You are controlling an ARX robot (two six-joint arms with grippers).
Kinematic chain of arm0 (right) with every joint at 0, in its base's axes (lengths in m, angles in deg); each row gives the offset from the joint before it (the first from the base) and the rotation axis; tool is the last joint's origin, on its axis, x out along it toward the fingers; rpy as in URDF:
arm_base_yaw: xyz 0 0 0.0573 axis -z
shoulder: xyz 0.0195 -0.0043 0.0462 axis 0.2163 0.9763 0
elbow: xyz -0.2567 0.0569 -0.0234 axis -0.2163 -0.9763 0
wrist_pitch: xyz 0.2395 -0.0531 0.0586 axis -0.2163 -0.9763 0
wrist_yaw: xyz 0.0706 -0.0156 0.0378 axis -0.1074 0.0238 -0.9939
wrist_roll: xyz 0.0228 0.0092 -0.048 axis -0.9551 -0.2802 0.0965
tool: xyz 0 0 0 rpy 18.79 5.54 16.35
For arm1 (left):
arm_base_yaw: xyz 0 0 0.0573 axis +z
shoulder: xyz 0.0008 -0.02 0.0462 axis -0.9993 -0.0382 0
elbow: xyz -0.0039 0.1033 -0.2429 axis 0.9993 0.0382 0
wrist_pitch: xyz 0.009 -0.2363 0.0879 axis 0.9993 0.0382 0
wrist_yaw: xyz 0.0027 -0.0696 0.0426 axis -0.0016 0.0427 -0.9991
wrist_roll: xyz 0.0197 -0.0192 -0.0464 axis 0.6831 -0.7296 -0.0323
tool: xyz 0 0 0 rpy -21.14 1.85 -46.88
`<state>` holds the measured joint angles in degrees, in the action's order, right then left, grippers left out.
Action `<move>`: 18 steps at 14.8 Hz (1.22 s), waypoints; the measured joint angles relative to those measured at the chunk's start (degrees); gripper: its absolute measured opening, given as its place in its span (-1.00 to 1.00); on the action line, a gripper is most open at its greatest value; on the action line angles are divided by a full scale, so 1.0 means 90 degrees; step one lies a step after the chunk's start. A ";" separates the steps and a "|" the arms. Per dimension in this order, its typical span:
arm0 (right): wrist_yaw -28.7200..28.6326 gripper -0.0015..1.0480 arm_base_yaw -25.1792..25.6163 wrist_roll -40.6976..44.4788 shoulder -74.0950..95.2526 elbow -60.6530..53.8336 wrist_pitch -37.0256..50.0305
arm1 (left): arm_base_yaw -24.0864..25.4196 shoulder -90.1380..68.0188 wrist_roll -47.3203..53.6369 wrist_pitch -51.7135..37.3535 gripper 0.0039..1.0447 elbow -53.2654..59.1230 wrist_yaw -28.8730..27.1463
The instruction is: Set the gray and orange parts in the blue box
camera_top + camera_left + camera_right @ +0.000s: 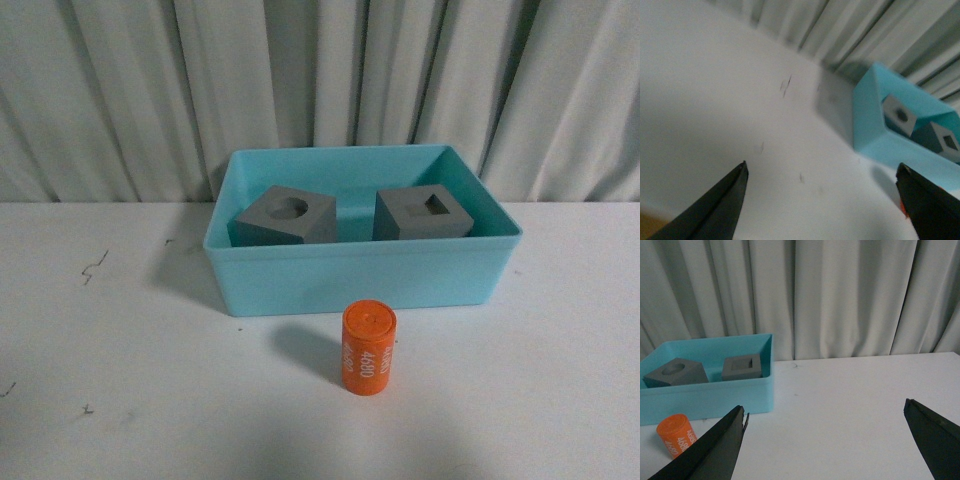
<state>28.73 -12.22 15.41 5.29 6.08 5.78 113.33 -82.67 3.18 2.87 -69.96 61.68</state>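
- Both grippers are spread wide and hold nothing: the left gripper hangs over the bare table to the left of the box, and the right gripper hovers on the right side, facing left towards the box. Neither shows in the front view.
- The orange cylinder stands upright on the table just near of the box's near wall, the one part not yet inside. It is round and tall for its base, so a finger that meets it off-centre would likely tip it and let it roll away. A pinch across the curved side could also squirt it out.
- The blue box is close behind the cylinder. A low, sideways carry could knock the cylinder against that wall or shove the light box far back. Lifting clear of the rim first avoids this.
- Inside, the gray cube with the round hole leans tilted on the left and the cube with the square hole sits on the right, with a gap between them. A drop onto either cube could bounce the cylinder back out, so the gap is the safer target.
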 joint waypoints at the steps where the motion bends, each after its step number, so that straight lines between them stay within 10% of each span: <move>1: 0.0000 0.87 0.0000 0.0000 0.0002 0.0000 0.0005 | -0.0262 0.0687 0.0585 -0.0777 0.51 0.0539 0.0068; 9: -0.0005 0.87 0.0000 0.0000 0.0000 0.0000 -0.0005 | -0.2203 0.1695 0.2062 -0.1290 -0.97 0.1005 -0.1802; 18: -0.0002 0.87 0.0000 0.0000 0.0000 0.0000 0.0000 | -0.2832 0.1700 0.2076 -0.1307 -0.97 0.1005 -0.2312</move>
<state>28.70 -12.22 15.41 5.29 6.08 5.78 87.85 -67.37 21.86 -8.89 -60.91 40.87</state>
